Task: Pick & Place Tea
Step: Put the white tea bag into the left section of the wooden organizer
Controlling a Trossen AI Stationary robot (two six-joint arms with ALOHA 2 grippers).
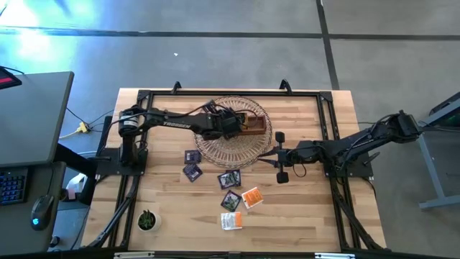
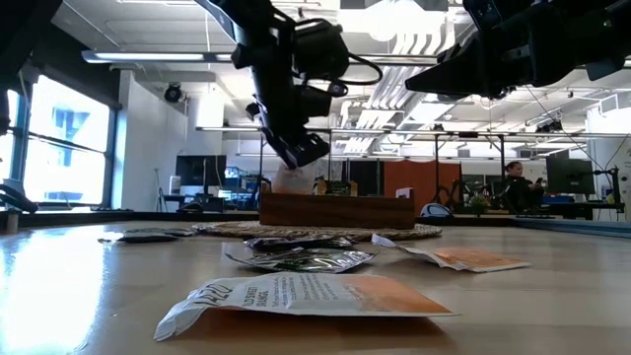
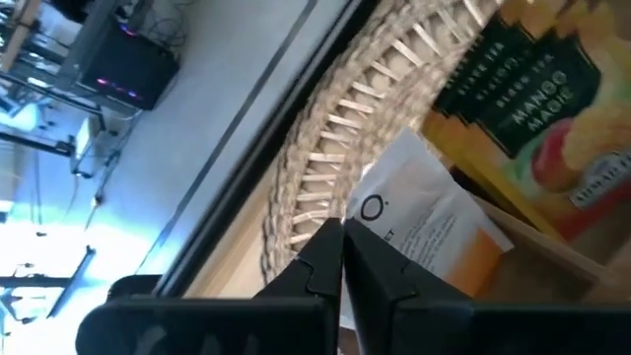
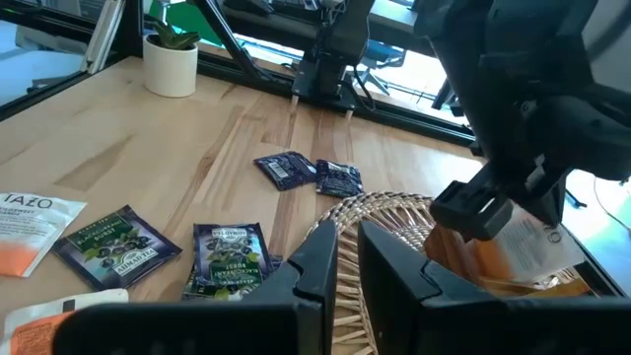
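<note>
Hanging over the round woven wicker basket, the left gripper has its jaws pressed narrowly together on the edge of a white-and-orange paper tea sachet, which dangles just above the brown wooden box sitting in the basket. Inside that box an orange and dark sachet printed with fruit stands against the wall.

The right gripper waits beside the basket's right rim, above the light wooden counter; its jaws stand narrow with a slim gap between them and hold nothing.

More sachets lie loose on the counter in front of the basket — two dark purple ones close together near its left front edge, three dark green-labelled ones further forward, and beyond them an orange sachet beside a white-and-orange one nearest the counter's front.

A small green plant in a white pot stands at the front left of the counter, well apart from the sachets. Across the room, seen from table height, a person sits at a desk.
</note>
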